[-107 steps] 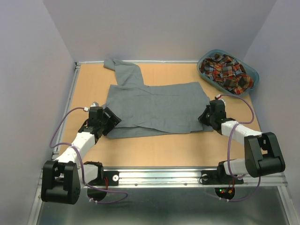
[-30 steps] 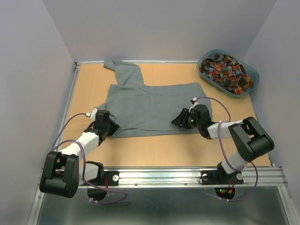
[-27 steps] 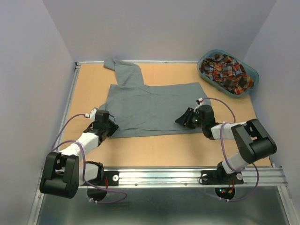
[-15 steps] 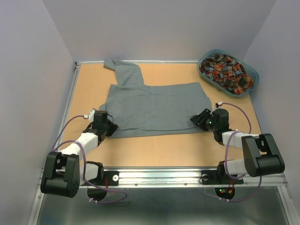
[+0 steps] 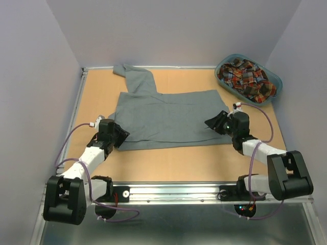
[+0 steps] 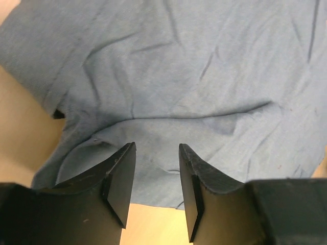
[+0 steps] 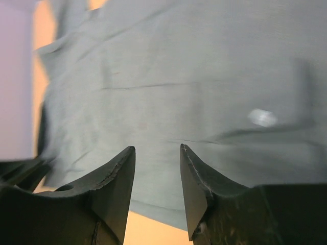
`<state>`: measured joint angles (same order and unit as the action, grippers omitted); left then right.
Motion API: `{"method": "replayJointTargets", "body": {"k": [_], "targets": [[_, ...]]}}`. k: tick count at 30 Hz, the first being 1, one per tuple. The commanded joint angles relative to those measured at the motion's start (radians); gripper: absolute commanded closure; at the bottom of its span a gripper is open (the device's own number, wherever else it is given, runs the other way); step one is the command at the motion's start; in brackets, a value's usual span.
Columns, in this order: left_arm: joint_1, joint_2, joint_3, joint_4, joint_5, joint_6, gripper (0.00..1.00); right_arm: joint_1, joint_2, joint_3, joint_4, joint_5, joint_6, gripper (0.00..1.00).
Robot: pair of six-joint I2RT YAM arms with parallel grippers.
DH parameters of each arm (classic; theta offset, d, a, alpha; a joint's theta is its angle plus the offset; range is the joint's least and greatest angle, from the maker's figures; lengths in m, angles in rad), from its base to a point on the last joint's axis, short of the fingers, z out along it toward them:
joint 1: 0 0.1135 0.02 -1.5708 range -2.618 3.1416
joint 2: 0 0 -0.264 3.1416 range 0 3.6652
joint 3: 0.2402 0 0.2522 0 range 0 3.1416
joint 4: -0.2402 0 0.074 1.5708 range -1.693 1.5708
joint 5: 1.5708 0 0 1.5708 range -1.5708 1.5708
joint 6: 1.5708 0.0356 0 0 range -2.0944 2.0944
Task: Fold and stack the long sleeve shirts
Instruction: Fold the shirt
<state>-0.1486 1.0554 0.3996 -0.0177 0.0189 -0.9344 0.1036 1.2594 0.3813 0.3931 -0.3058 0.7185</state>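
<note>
The grey long sleeve shirt (image 5: 168, 117) lies spread flat on the wooden table, one sleeve reaching to the far left corner. It fills the left wrist view (image 6: 173, 76) and the right wrist view (image 7: 173, 87). My left gripper (image 5: 121, 136) is open and empty at the shirt's near left corner, its jaws over the hem (image 6: 157, 168). My right gripper (image 5: 213, 124) is open and empty at the shirt's near right edge (image 7: 157, 168). The plaid shirt (image 5: 247, 77) lies crumpled in the basket at the far right.
The teal oval basket (image 5: 273, 80) stands at the far right corner by the wall. Bare wooden table (image 5: 173, 161) runs between the shirt's hem and the metal rail at the front. Purple walls close in the left, back and right sides.
My right gripper swept from the middle of the shirt's near hem out to its right edge, then came slightly back up onto the cloth. My left gripper stayed at the left corner.
</note>
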Motion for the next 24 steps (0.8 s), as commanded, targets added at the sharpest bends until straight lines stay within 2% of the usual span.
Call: {"method": "replayJointTargets", "body": {"k": [1, 6, 7, 12, 14, 19, 24], "targets": [[-0.002, -0.032, 0.071, -0.011, 0.013, 0.055, 0.49, 0.148, 0.079, 0.146, 0.218, -0.064, 0.047, 0.54], [-0.009, 0.014, 0.084, 0.008, 0.013, 0.071, 0.5, 0.391, 0.302, 0.323, 0.334, -0.047, 0.097, 0.51], [-0.009, 0.024, 0.082, 0.01, 0.009, 0.071, 0.51, 0.419, 0.389, 0.352, 0.357, -0.052, 0.105, 0.51], [-0.009, 0.066, 0.047, 0.012, -0.011, 0.011, 0.55, 0.576, 0.618, 0.598, 0.414, -0.079, 0.128, 0.51], [-0.003, 0.071, 0.022, 0.013, -0.053, -0.021, 0.56, 0.605, 0.716, 0.658, 0.424, -0.105, 0.142, 0.5], [0.015, 0.072, -0.024, 0.035, -0.054, -0.066, 0.59, 0.668, 0.873, 0.813, 0.432, -0.171, 0.176, 0.5], [0.049, 0.089, -0.048, 0.033, -0.027, -0.072, 0.59, 0.686, 0.959, 0.854, 0.432, -0.179, 0.187, 0.48]]}}
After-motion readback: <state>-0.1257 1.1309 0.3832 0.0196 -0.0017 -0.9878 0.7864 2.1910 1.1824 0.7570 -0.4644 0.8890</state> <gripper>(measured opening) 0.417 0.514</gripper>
